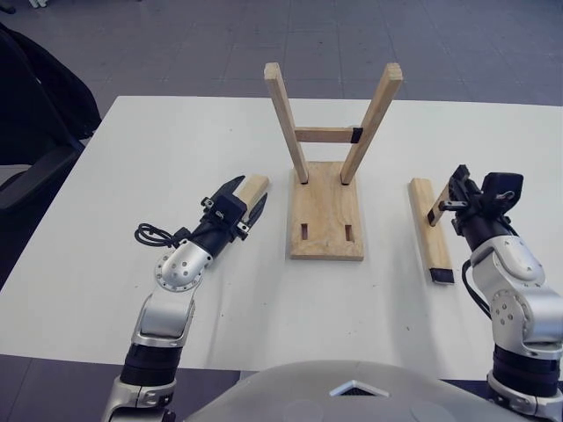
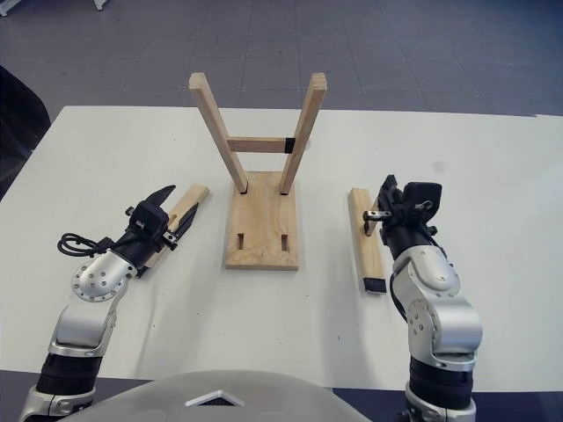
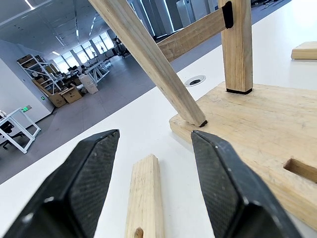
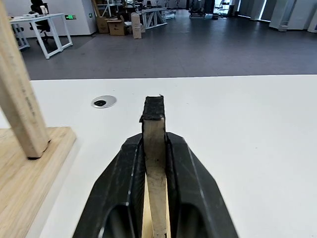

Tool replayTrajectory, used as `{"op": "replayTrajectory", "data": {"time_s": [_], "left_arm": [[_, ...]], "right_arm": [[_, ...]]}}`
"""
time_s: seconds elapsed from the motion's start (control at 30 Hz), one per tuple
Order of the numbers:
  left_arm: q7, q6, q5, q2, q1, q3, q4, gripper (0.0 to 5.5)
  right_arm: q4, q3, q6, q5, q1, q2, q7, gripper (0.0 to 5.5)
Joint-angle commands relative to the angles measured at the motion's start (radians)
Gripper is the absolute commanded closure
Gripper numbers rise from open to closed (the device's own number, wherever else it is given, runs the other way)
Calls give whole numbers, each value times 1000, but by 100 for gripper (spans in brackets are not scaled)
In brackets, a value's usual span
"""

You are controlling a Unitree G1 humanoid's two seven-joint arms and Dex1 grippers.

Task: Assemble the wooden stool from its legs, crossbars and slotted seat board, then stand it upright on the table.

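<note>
The slotted seat board [image 1: 325,224] lies flat mid-table. Two legs [image 1: 286,123] [image 1: 374,119] stand in its far slots, joined by a crossbar [image 1: 324,134]; the two near slots are bare. Left of the board, my left gripper [image 1: 249,192] is open above a loose leg [image 3: 146,198] lying on the table. Right of the board lies another leg [image 1: 429,230] with a black near end. Beside it, my right gripper [image 4: 154,144] is shut on a thin black-tipped crossbar [image 4: 154,131], which meets that leg's side in the eye views.
A round cable hole [image 4: 104,102] sits in the white table [image 1: 176,141] behind the stool parts. A dark chair [image 1: 35,132] stands off the table's left edge. Bare tabletop stretches at the far corners and in front of the board.
</note>
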Motion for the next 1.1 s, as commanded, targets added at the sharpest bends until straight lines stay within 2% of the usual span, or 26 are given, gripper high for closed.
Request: {"op": "replayTrajectory", "data": {"time_s": [0.03, 0.47, 0.53, 0.83, 0.93, 1.0, 1.1], "left_arm": [[-3, 4, -2, -2, -6, 0, -3, 281], [-3, 3, -4, -3, -14, 2, 4, 281], [-4, 1, -5, -2, -11, 2, 3, 281], [-1, -3, -11, -5, -2, 9, 13, 281], [0, 0, -11, -7, 0, 9, 11, 281], [1, 2, -11, -8, 0, 10, 9, 281], [3, 3, -9, -13, -6, 8, 16, 281]], "right_arm": [[36, 48, 114, 38, 34, 3, 52, 508], [33, 54, 87, -7, -23, 36, 45, 508], [29, 47, 73, -8, -35, 45, 43, 451], [-34, -8, 75, 12, -148, 55, 40, 283], [-43, -58, 153, 50, -315, 67, -13, 253], [-13, -95, 204, 91, -437, 96, -55, 253], [140, -127, 221, 111, -560, 144, -88, 253]]}}
